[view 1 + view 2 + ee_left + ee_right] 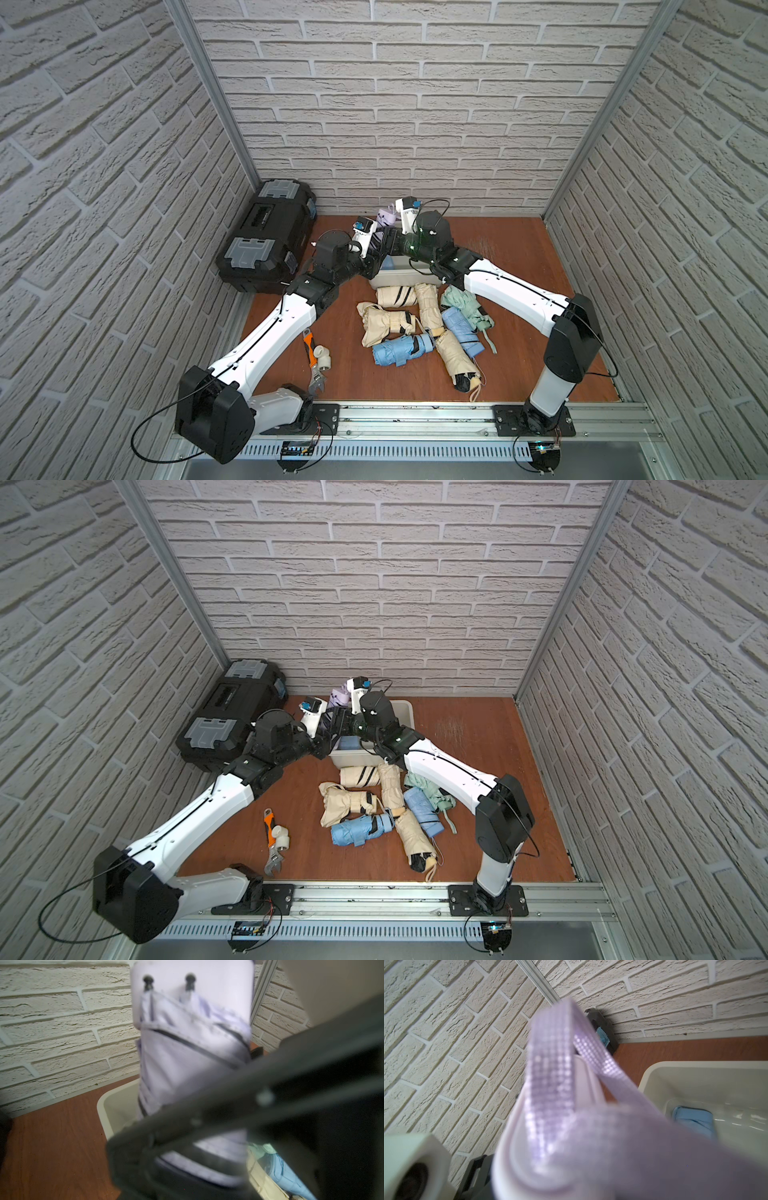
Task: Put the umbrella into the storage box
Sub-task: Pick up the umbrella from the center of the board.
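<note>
A folded lilac umbrella (385,217) (338,697) stands nearly upright in the air over the left end of the off-white storage box (405,710) (395,280). My left gripper (376,249) (197,1167) is shut on its lower body. In the left wrist view the umbrella (187,1053) rises from the jaws above the box rim (101,1103). My right gripper (388,239) (571,1167) is at the same umbrella from the other side. The blurred handle and strap (550,1084) fill the right wrist view and hide its jaws. A dark bar crosses the umbrella in the left wrist view.
A blue umbrella (691,1120) (349,744) lies inside the box. Several folded umbrellas (415,328) are piled in front of the box. A black toolbox (270,237) stands at the back left. An orange wrench (309,353) and a white pipe fitting (324,357) lie near the left arm.
</note>
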### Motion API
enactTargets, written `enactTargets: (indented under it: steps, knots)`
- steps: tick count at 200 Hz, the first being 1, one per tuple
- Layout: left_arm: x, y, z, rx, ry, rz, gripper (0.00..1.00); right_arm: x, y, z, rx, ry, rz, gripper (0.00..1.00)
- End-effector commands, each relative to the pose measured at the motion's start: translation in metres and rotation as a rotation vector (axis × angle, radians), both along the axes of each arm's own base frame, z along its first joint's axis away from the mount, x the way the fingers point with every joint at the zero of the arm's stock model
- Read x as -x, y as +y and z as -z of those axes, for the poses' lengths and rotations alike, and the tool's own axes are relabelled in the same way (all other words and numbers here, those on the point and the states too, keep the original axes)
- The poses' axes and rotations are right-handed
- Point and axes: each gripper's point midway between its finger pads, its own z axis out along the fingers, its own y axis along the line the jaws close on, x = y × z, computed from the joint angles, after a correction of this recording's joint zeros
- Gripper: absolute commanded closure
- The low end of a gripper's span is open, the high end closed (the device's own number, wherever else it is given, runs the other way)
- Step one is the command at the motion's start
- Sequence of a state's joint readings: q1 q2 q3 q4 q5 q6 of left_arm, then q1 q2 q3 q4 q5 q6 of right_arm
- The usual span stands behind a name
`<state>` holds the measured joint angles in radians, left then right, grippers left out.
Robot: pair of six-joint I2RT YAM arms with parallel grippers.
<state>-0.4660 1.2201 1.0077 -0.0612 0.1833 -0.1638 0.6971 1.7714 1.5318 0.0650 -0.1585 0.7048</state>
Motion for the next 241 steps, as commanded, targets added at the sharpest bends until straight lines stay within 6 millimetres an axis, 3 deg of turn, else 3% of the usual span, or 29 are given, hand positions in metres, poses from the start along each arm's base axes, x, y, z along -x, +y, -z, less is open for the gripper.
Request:
enactTargets:
  steps: [1,20,41,60,87,108,133,171,216,241]
  knots:
    - [-0.001,-0.005,-0.037,0.077,-0.109,0.014,0.49,-0.007,0.006,-0.013,-0.052,-0.019,-0.003,0.46]
    - [0.001,-0.005,-0.037,0.072,-0.112,0.018,0.43,-0.01,0.009,-0.009,-0.055,-0.001,-0.007,0.57]
    - [0.003,-0.003,-0.038,0.065,-0.121,0.018,0.3,-0.014,0.009,-0.008,-0.06,0.015,-0.009,0.66]
    - [0.004,-0.001,-0.039,0.061,-0.132,0.019,0.15,-0.018,0.005,-0.008,-0.058,0.025,0.0,0.72]
    - [0.005,0.001,-0.041,0.057,-0.146,0.013,0.02,-0.024,-0.006,-0.01,-0.048,0.035,0.02,0.76]
    - [0.007,0.005,-0.047,0.072,-0.15,-0.003,0.02,-0.028,-0.026,-0.005,-0.008,0.052,0.045,0.76]
    - [0.013,0.009,-0.053,0.126,-0.144,-0.025,0.02,-0.036,-0.067,0.004,0.042,0.091,0.111,0.78]
    - [0.006,0.03,-0.032,0.223,-0.029,-0.192,0.02,-0.039,-0.117,0.024,0.144,0.201,0.152,0.81]
    - [-0.013,0.072,0.011,0.373,0.222,-0.494,0.02,-0.048,-0.139,0.042,0.273,0.271,0.164,0.83]
    - [-0.019,0.086,0.041,0.373,0.363,-0.599,0.04,-0.059,-0.135,0.05,0.316,0.279,0.149,0.84]
